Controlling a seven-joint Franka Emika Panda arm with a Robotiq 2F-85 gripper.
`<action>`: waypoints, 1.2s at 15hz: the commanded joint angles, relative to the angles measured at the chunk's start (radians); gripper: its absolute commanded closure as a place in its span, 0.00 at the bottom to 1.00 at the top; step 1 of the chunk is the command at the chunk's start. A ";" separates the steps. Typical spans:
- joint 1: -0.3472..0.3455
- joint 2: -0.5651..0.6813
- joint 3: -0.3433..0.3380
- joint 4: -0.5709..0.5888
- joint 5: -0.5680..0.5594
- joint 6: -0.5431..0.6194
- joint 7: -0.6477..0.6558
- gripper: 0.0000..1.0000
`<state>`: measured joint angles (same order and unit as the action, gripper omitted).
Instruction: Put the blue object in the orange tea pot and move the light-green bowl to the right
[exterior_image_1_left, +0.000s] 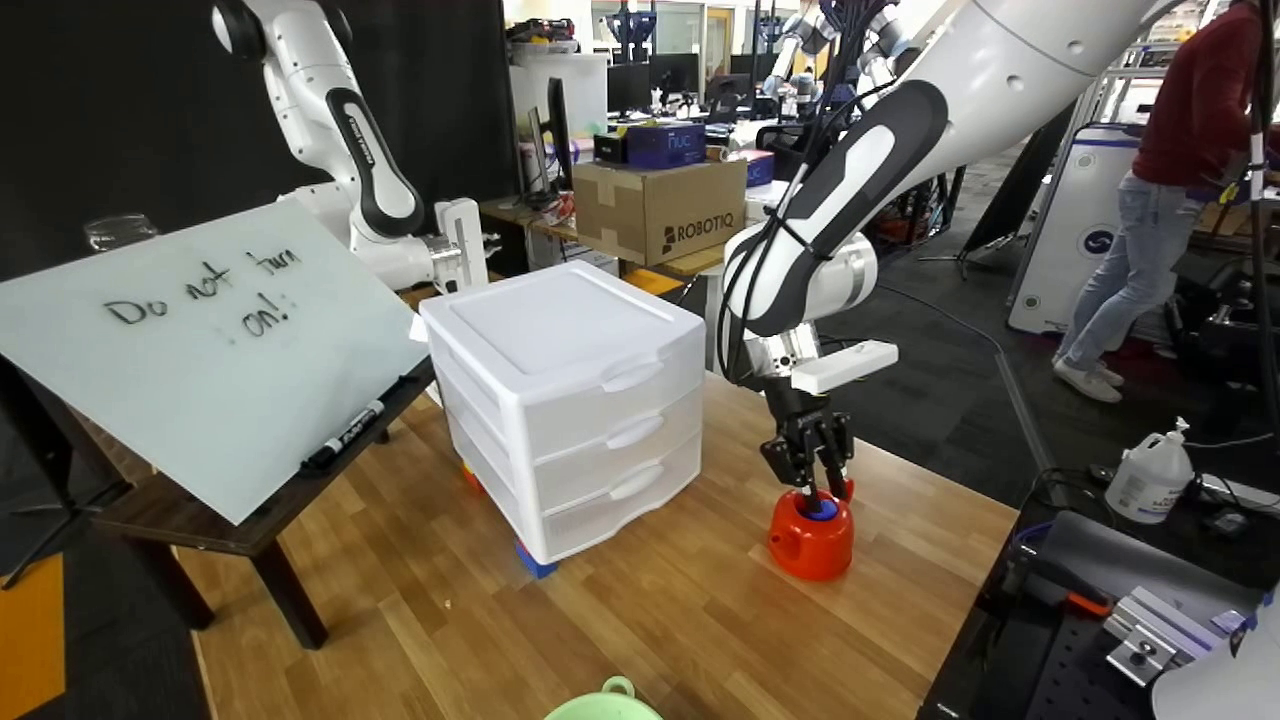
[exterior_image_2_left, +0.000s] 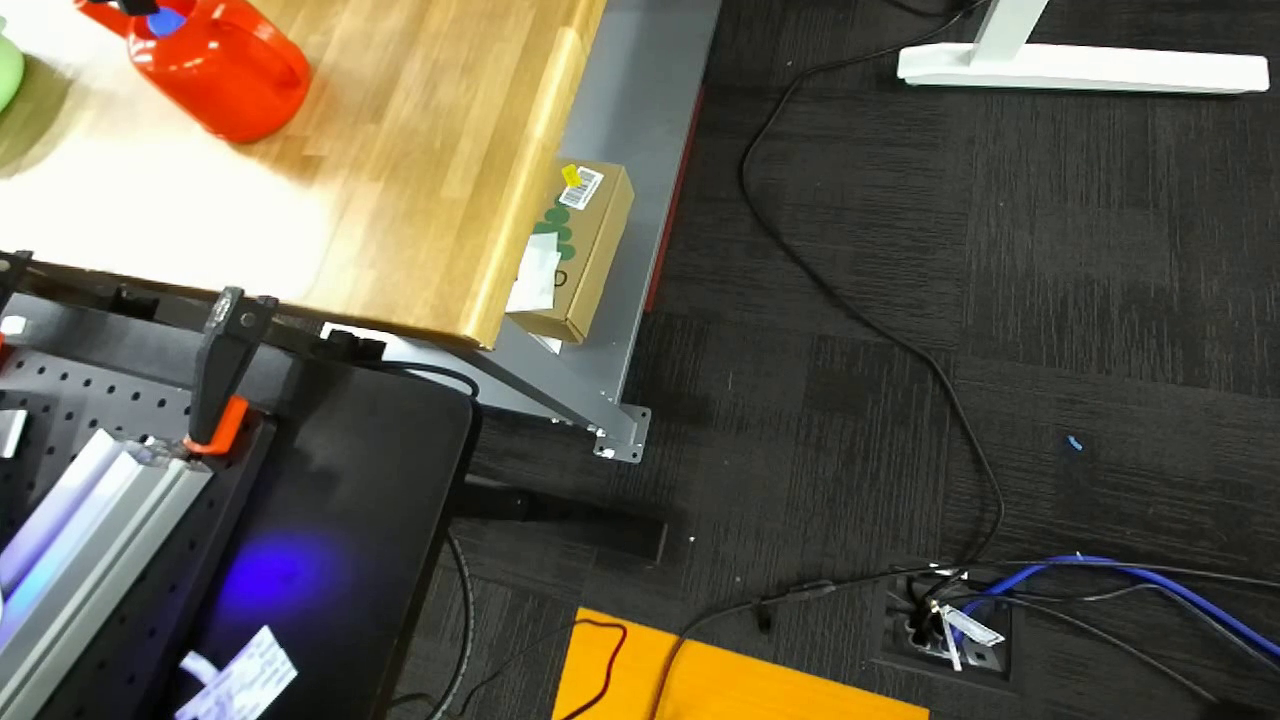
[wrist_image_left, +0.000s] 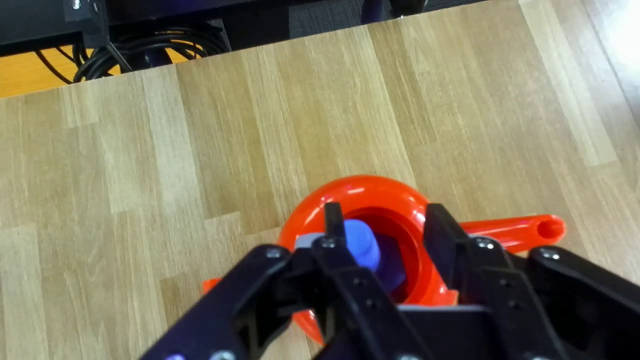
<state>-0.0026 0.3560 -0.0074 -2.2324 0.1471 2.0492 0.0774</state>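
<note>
The blue object (wrist_image_left: 362, 245) has a smooth, round top, and darker blue shows lower down. It sits in the top hole of the shiny orange tea pot (exterior_image_1_left: 812, 553). The gripper (wrist_image_left: 384, 215) has its fingers spread apart and grips nothing. In an exterior view, the light-green bowl (exterior_image_1_left: 605, 708) is at 8 o'clock from the tea pot.

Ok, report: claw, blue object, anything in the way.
Claw open at mouth of orange tea pot. Blue object in its opening. Light-green bowl apart from pot, partly out of frame; no obstruction seen.
</note>
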 joint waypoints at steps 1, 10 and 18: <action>-0.007 -0.005 0.000 -0.005 0.006 0.000 -0.007 0.22; 0.019 -0.059 0.003 -0.094 -0.032 0.036 0.014 0.00; 0.143 -0.216 0.078 -0.303 -0.164 0.102 0.122 0.00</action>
<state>0.1174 0.2066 0.0525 -2.4607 0.0404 2.0951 0.1585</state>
